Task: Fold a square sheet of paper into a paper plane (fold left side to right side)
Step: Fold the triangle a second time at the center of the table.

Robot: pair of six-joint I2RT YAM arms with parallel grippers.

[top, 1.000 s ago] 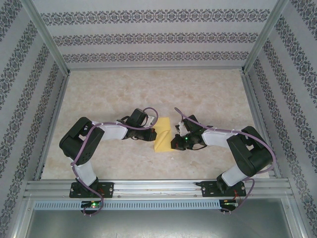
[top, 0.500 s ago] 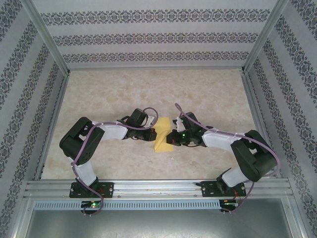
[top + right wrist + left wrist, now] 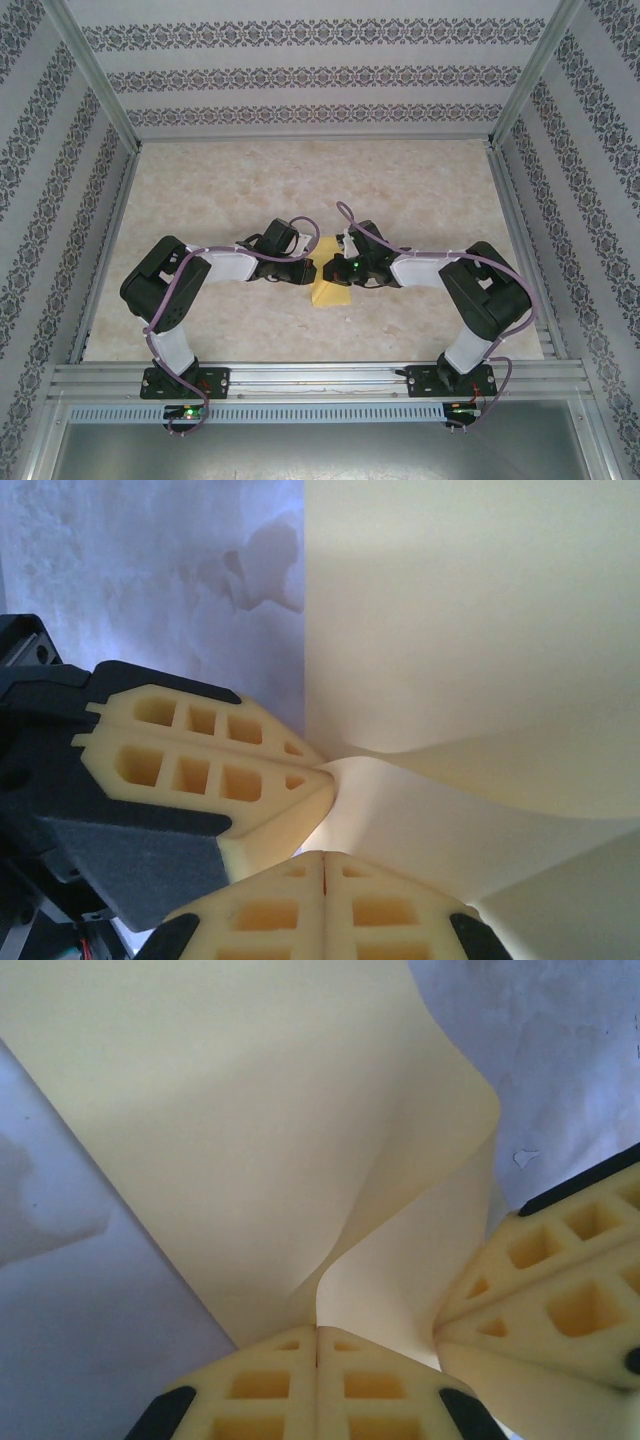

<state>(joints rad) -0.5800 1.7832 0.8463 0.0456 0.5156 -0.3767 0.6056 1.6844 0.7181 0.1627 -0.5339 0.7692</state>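
Observation:
The square sheet of paper, pale yellow, lies mid-table as a narrow upright rectangle, and my two grippers meet over its upper half. My left gripper comes in from the left. In the left wrist view it is shut, and a lifted, curling layer of the paper runs down into the seam between its fingers. My right gripper reaches in from the right. In the right wrist view it is shut with its tips against the bulging paper, close to the left fingers.
The marbled tabletop is boxed in by patterned walls and aluminium posts. A metal rail along the near edge carries both arm bases. Cables loop over both wrists.
My right gripper has moved left across the paper until it is next to the left gripper, and now covers more of the sheet. The left arm has stayed still.

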